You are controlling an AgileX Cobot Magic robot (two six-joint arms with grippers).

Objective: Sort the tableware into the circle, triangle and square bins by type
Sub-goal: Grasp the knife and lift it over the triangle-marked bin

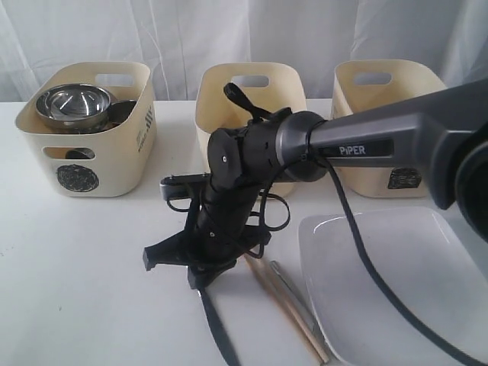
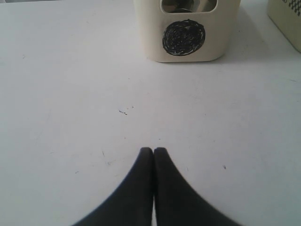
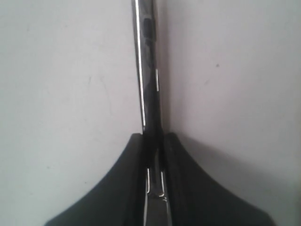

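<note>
My right gripper (image 1: 200, 282) (image 3: 154, 136) points down at the table in front of the middle bin (image 1: 252, 99). Its fingers press on both sides of a slim steel utensil (image 3: 148, 70) that lies on the table and runs toward the front edge (image 1: 217, 328); which piece of cutlery it is I cannot tell. Pale chopsticks (image 1: 286, 309) and another steel utensil (image 1: 293, 297) lie just right of it. The white square plate (image 1: 389, 282) is at the front right. The circle bin (image 1: 88, 130) (image 2: 188, 28) holds steel bowls (image 1: 72, 107). My left gripper (image 2: 153, 149) is shut and empty above bare table.
The third bin (image 1: 389, 114) stands at the back right with a dark mark on its front. The right arm (image 1: 366, 141) reaches in from the right above the plate, trailing a black cable. A white curtain hangs behind the bins.
</note>
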